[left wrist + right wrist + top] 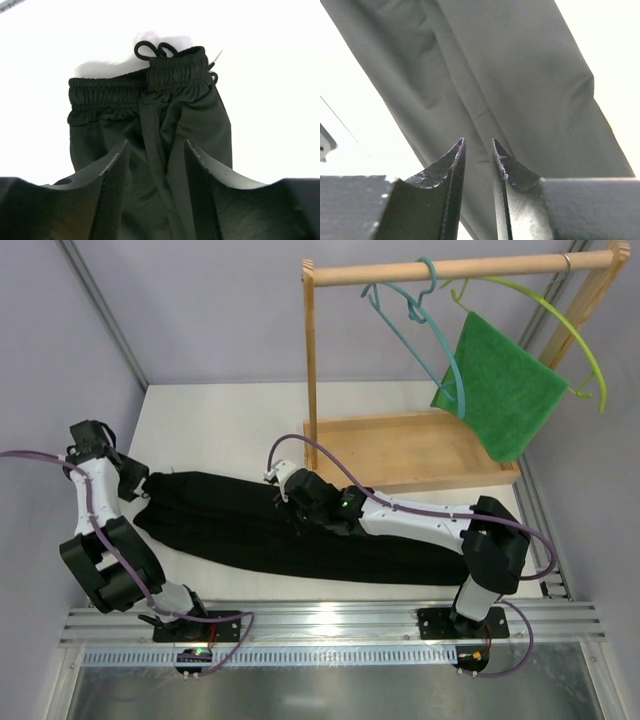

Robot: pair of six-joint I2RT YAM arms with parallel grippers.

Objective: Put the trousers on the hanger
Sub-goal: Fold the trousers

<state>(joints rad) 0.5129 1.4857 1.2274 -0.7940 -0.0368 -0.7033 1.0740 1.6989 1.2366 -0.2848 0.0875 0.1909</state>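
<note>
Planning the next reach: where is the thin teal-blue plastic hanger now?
Top view, upper right: the teal-blue hanger hangs from the wooden rail, just left of the yellow-green hanger carrying the green cloth.

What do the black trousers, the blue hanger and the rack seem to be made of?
The trousers look like thin, matte fabric, perhaps synthetic: it creases softly and gathers at an elastic waistband. The hanger seems to be smooth plastic: thin, evenly teal, moulded in curves. The rack looks like pale, unpainted wood: light tan, with a round rail.
</note>
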